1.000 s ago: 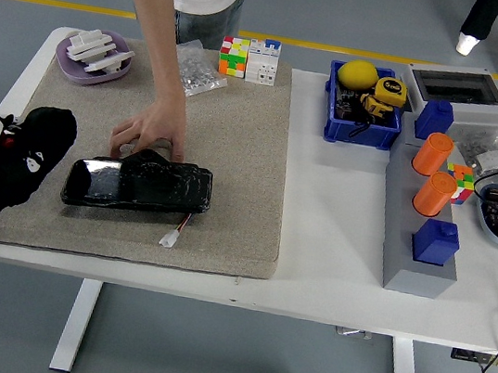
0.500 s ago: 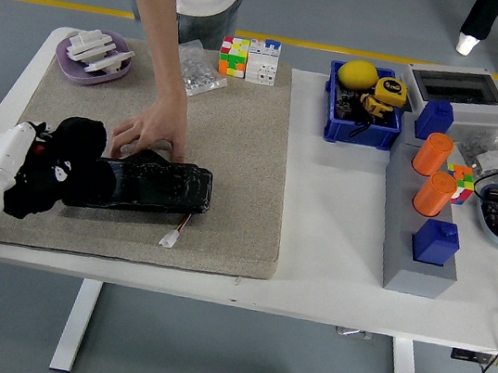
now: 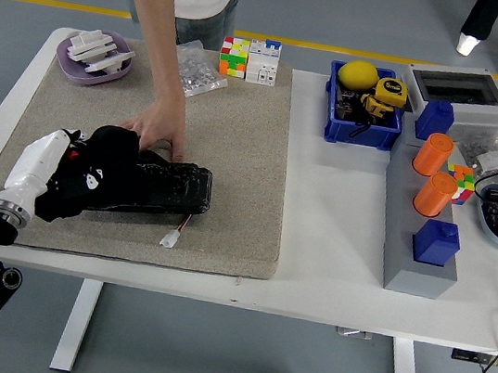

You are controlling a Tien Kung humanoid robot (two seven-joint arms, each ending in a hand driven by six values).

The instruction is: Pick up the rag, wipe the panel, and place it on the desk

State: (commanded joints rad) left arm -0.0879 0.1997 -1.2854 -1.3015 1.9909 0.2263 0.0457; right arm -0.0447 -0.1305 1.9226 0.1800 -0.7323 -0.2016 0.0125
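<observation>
The black glossy panel (image 3: 172,186) lies on the beige mat (image 3: 237,138) near the mat's front left. My left hand (image 3: 89,179) comes in from the lower left on a white forearm (image 3: 31,171). It is shut on the black rag (image 3: 102,165), which covers its fingers and rests on the panel's left end. A person at the far side presses one hand (image 3: 159,126) on the panel's far edge. The right arm is out of view.
A small white connector on a wire (image 3: 172,235) lies in front of the panel. At the mat's back are a purple dish (image 3: 93,55), a bag of screws (image 3: 194,68) and cubes (image 3: 234,56). To the right stand a blue bin (image 3: 363,114) and a grey fixture (image 3: 412,258).
My left hand with the rag has moved right, from the mat's left edge onto the panel's left end. The person's hand has stayed on the panel.
</observation>
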